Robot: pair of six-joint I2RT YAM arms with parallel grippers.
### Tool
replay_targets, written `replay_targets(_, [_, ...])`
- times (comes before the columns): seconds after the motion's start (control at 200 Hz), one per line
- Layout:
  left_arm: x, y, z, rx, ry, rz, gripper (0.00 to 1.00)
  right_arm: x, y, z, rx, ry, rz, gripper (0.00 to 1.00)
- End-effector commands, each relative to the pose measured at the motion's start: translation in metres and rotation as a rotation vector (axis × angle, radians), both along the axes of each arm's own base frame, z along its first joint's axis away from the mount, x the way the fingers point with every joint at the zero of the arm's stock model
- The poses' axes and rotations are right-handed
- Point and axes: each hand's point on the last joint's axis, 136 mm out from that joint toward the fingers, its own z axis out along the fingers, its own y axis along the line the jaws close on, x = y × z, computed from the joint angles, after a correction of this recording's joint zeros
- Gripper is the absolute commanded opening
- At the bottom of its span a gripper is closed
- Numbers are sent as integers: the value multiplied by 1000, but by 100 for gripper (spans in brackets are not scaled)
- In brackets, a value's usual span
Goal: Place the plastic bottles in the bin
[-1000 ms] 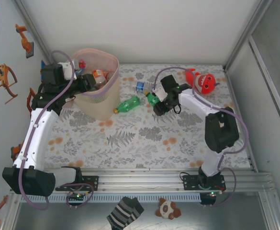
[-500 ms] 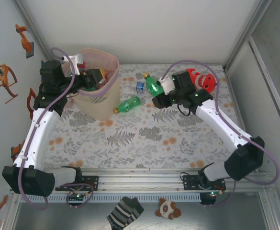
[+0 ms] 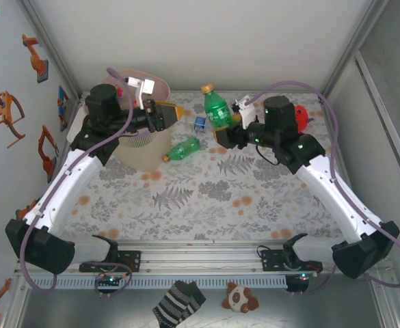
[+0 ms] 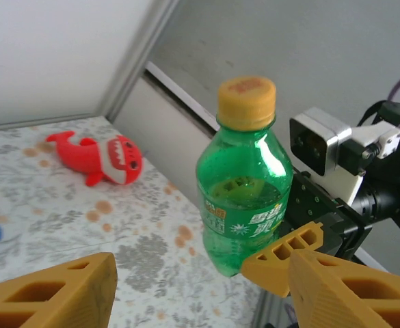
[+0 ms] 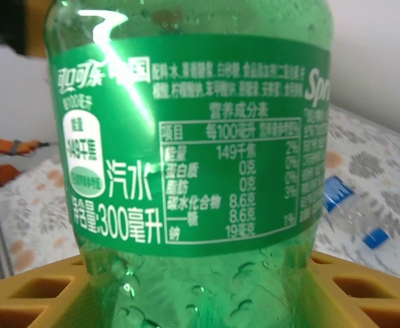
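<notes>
Green plastic marks the bottle [image 3: 217, 111] now in hand: it is held upright, orange cap [image 3: 207, 89] uppermost, raised clear of the table [image 3: 206, 198] and to the right of the bin [image 3: 146, 154], with open space between the two. It is gripped low on its body by the right gripper [image 3: 224, 134], whose fingers are closed against its sides. The left gripper [image 3: 167, 115] is seen just beside the bin's right rim, its fingers spread wide with nothing between them, pointed towards the held bottle. A second green bottle [image 3: 184, 149] is left lying on its side just right of the bin's base, and a small clear bottle [image 3: 200, 123] lies a little farther right. The carry is judged to be under way. Next, the held bottle must be handed over to the left gripper, short of the bin, and then taken by it to the bin.
</notes>
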Motion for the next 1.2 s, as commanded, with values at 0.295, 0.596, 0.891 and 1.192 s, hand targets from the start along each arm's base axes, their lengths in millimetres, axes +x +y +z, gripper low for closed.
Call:
replay_targets(0.295, [-60,-58,46,-100,-194,-296,79,-40,18,80,241,-93,177,49])
replay_targets(0.596, [-69,-66,63,-149,-236,-319,79,-69,29,98,337,-86,319,49])
replay_targets(0.891, [-71,-64,81,-213,-294,-315,73,-80,36,99,345,-68,373,49])
replay_targets(1.192, [-76,-63,92,-258,-322,-341,75,-85,37,100,343,-66,386,49])
